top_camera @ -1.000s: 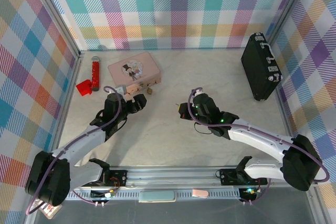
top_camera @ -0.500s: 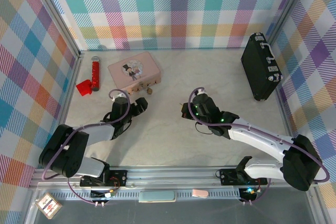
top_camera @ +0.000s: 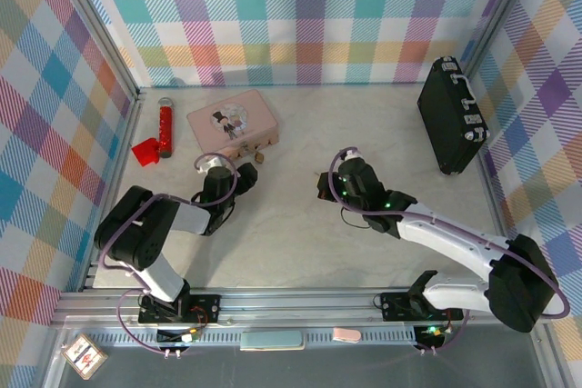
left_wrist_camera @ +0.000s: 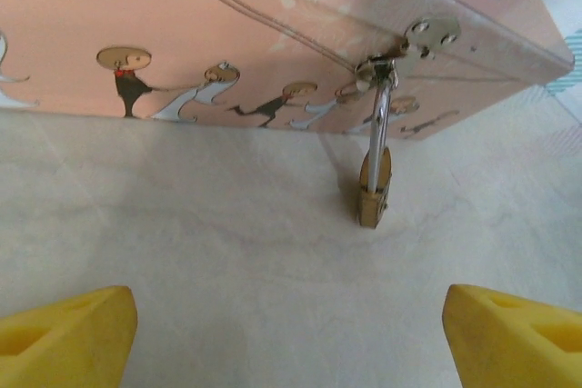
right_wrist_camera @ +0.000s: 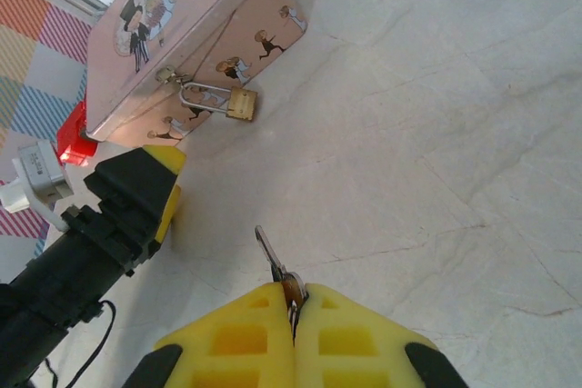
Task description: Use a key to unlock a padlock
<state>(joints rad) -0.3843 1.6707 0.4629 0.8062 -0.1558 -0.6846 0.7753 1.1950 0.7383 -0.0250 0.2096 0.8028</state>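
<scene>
The small brass padlock (left_wrist_camera: 374, 192) hangs by its thin silvery shackle from the hasp of the pink cartoon box (left_wrist_camera: 227, 34); the padlock (right_wrist_camera: 241, 104) lies on the table at the box's front, and the padlock (top_camera: 258, 157) is a speck from above. My left gripper (left_wrist_camera: 289, 329) is open, its yellow fingertips (left_wrist_camera: 64, 329) wide apart just short of the padlock. My right gripper (right_wrist_camera: 293, 302) is shut on the key (right_wrist_camera: 273, 261), whose thin silvery blade sticks out towards the box. From above, the right gripper (top_camera: 322, 186) sits mid-table, right of the left gripper (top_camera: 238, 173).
A red tube (top_camera: 166, 124) and a red cap lie left of the pink box (top_camera: 232, 120). A black case (top_camera: 450, 115) stands at the right wall. Checked walls close in the table (top_camera: 364, 134) on three sides.
The left arm has folded in and its gripper has moved closer to the padlock. The right gripper with the key has shifted slightly right and away from the near edge.
</scene>
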